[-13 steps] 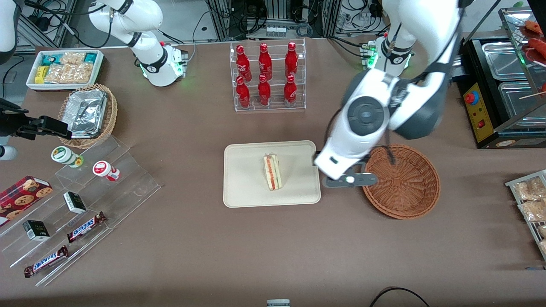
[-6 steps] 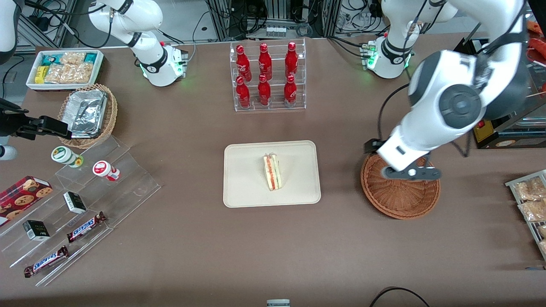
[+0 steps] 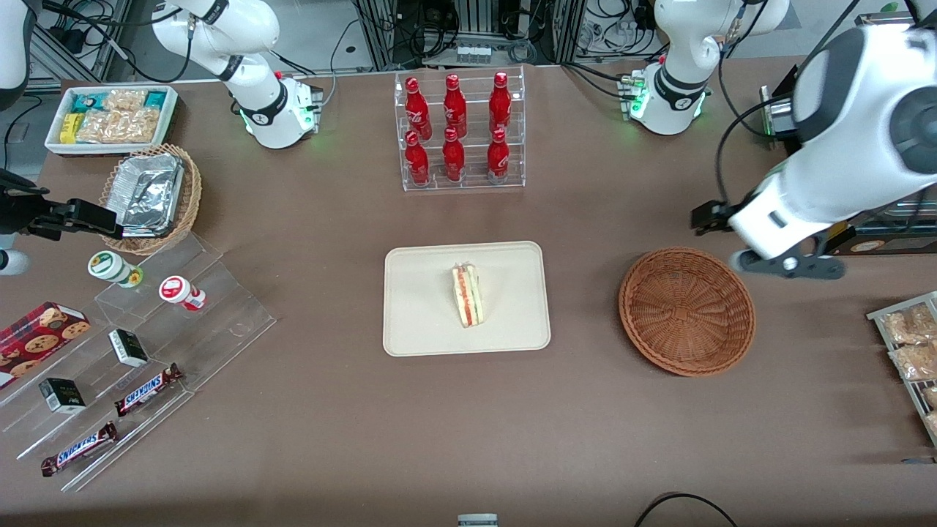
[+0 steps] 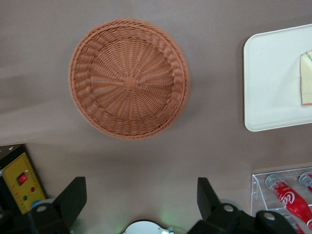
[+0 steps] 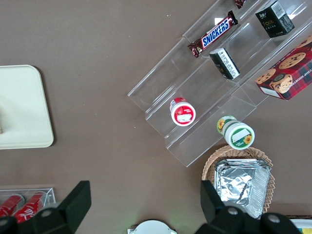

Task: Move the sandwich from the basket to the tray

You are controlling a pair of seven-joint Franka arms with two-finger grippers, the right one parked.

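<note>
Cream-white tray (image 3: 432,322) — flat, low-rimmed, at the middle of the table, with the sandwich (image 3: 467,295) lying on it near its centre, filling edge showing. Bare tray surface rings the wedge on all sides, so it sits well clear of the rim; the placing looks done.

Reddish-brown wicker basket (image 3: 687,311) — round, shallow, nothing in it, well apart from the tray toward the working arm's end of the table. Plain brown tabletop runs between the two.

Gripper (image 4: 141,204) — left arm's, raised above the table just beside the basket, farther from the front camera than it is. Fingers (image 4: 73,197) spread wide, holding nothing. Judged to be clear of the work area, with open room below it.

Rack of red bottles (image 3: 457,132) — farther from the front camera than the tray, well apart from it, no obstacle.
</note>
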